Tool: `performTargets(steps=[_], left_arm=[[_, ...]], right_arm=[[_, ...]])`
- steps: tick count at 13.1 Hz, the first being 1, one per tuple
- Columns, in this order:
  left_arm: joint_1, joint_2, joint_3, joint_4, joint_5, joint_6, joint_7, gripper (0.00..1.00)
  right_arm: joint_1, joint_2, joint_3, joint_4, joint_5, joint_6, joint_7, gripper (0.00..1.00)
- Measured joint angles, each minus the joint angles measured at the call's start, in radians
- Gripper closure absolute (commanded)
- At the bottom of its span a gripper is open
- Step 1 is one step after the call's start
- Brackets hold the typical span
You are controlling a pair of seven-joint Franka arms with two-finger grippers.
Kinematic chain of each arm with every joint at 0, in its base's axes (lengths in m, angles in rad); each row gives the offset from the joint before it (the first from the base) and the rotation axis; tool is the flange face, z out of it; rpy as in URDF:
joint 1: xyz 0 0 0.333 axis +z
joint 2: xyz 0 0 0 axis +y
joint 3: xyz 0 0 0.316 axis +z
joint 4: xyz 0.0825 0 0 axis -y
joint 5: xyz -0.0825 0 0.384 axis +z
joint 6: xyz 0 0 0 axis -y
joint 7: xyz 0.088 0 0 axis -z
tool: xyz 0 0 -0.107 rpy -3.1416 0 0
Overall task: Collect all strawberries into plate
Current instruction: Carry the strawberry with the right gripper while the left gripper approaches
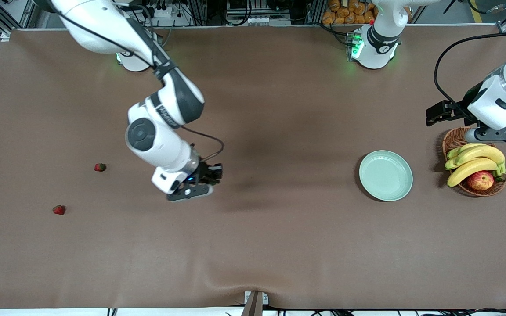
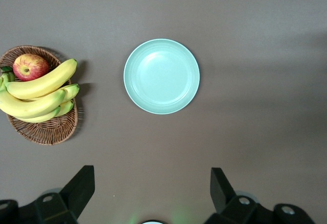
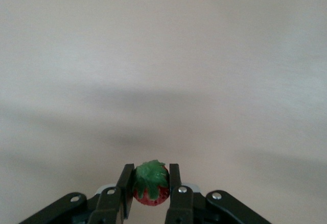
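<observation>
on the brown bench (image 1: 253, 245), nearest the front camera, one strawberry (image 1: 59, 210) lies in the lower left of the front frame, toward the right arm's end. a second strawberry (image 1: 99, 167) lies farther from the camera, near the first and apart from it.

right pincer (image 1: 204, 179) is up over bare bench at left of centre. it is clenched on a third strawberry (image 3: 150, 183), green cap showing between the two fingers (image 3: 175, 180) at the bottom of the right wrist frame.

plate (image 1: 385, 175) sits at centre right of the front frame, toward the left arm's end, nothing on it. just beside it, a wicker basket (image 1: 455, 139) holds bananas (image 1: 475, 160) and an apple (image 1: 480, 180).

left pincer (image 1: 448, 112) waits above the basket's farther rim, at the right edge of the frame. its fingers (image 2: 82, 185) stand wide apart, released, gripping nothing.
</observation>
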Motion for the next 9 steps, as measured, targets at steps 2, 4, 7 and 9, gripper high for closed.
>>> performTargets(steps=[2,4,7,9], left_arm=[[0.000,0.000,-0.011,0.000,0.000,0.006,-0.009,0.00],[-0.001,0.000,-0.041,0.000,0.000,0.014,-0.070,0.00],[-0.003,0.003,-0.086,0.000,0.000,0.030,-0.146,0.00],[-0.006,0.010,-0.101,-0.001,0.000,0.038,-0.179,0.00]], right_arm=[[0.080,0.031,0.000,-0.001,0.000,0.081,0.003,0.85],[0.152,0.073,-0.002,-0.002,-0.001,0.169,0.005,0.87],[0.254,0.131,-0.021,-0.002,-0.002,0.239,0.078,0.88],[0.294,0.155,-0.043,-0.002,-0.002,0.266,0.132,0.88]])
